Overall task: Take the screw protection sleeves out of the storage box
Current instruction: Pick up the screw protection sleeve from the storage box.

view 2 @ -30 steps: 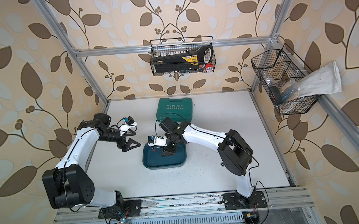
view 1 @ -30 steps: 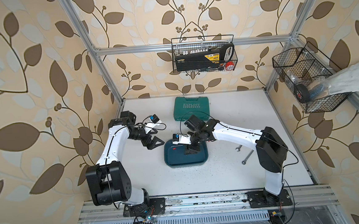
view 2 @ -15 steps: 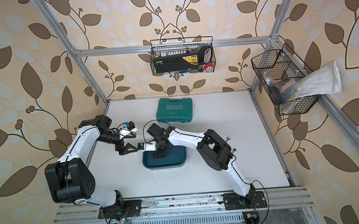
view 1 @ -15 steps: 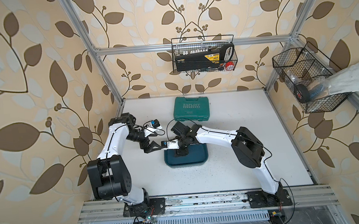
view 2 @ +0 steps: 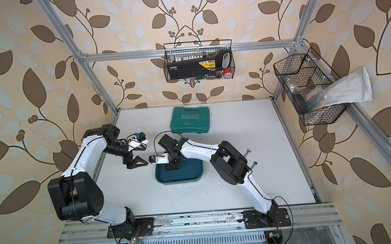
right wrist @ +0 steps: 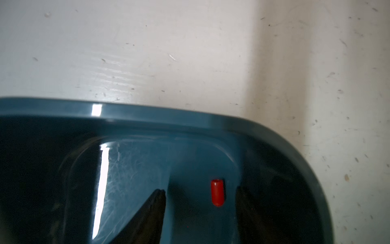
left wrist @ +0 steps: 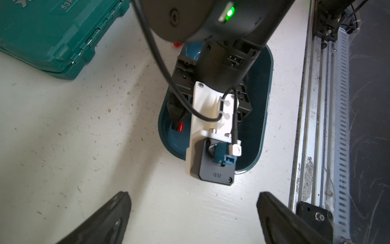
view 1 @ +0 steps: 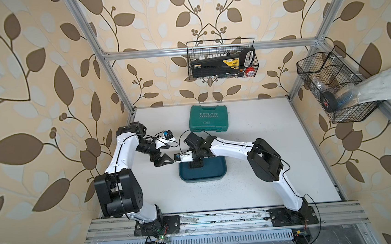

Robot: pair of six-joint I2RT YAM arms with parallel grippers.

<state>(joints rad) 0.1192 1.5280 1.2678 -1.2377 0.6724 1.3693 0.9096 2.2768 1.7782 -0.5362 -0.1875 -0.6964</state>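
The storage box (view 1: 214, 173) (view 2: 189, 175) is a shallow dark teal tray at mid table. My right gripper (right wrist: 200, 190) (view 1: 196, 164) (view 2: 173, 166) reaches down into its left end, open. One red screw protection sleeve (right wrist: 217, 192) (left wrist: 180, 126) lies on the box floor between the fingers, close to one finger (right wrist: 244, 202) and not pinched. Another red sleeve (left wrist: 177, 44) lies on the table just outside the box rim (left wrist: 266, 101). My left gripper (left wrist: 193, 194) (view 1: 163, 161) (view 2: 137, 164) hovers wide open and empty over the table, left of the box.
A green EXPLOIT case (view 1: 208, 118) (left wrist: 48, 33) lies behind the box. Two wrenches (view 2: 247, 152) (view 2: 254, 164) rest on the table right of my right arm. Wire baskets (view 1: 221, 59) (view 1: 335, 87) hang on the back and right walls. A metal rail (view 1: 221, 217) runs along the front.
My right gripper has shifted left and lowered into the box's left end, its elbow swinging with it. The left gripper has drifted slightly toward the front and stays open.
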